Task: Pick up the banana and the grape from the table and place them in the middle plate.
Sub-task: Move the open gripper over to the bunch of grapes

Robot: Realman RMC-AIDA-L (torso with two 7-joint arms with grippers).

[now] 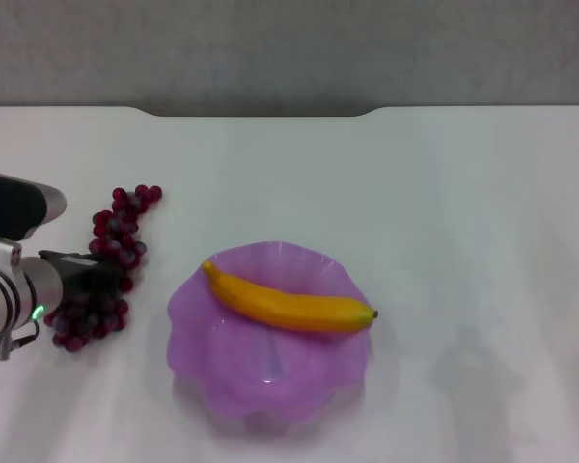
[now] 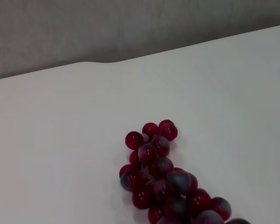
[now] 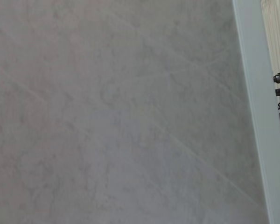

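Note:
The yellow banana (image 1: 289, 305) lies across the purple middle plate (image 1: 195, 359), its greenish tip toward the right rim. The grape (image 1: 124, 224) is a dark red bunch on the white table (image 1: 444, 212), left of the plate. My left gripper (image 1: 89, 274) is low at the near half of the bunch, its dark end overlapping the grapes. In the left wrist view the far end of the grape (image 2: 156, 170) fills the near part of the picture, lying on the table. The right arm is out of sight; its wrist view shows mostly a grey wall.
The table's white back edge (image 1: 261, 112) runs along the far side, with a grey wall behind it. White tabletop stretches to the right of the plate.

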